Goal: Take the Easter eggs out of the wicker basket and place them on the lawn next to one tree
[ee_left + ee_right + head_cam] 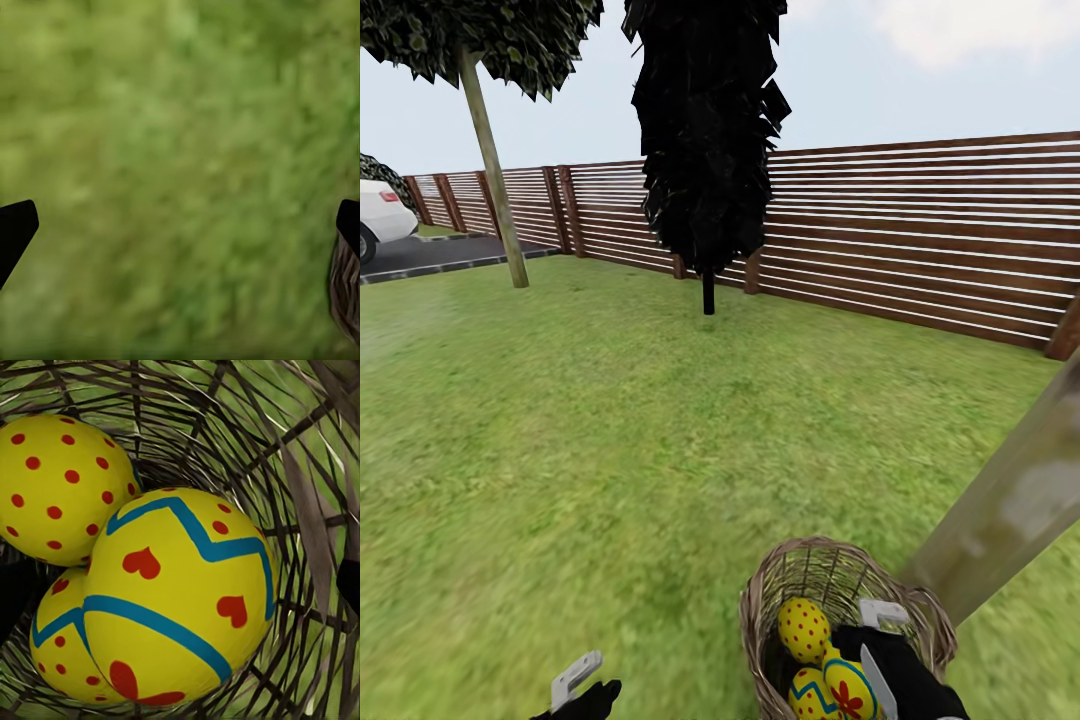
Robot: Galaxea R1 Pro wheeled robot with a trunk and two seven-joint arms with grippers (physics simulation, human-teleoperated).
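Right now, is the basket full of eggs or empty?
Not empty. The wicker basket holds all three Easter eggs, seen through its open top. The right end effector is inside it.

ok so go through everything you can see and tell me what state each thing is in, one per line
Basket: upright on the grass, open-topped, all three eggs inside.
Eggs: three, piled together, touching, none lifted out.
Right gripper: open, reaching into the basket over the eggs, holding nothing.
Left gripper: open, empty, above the grass beside the basket.
Pale tree trunk: leaning in the picture, right next to the basket.
Fence: standing, unbroken.
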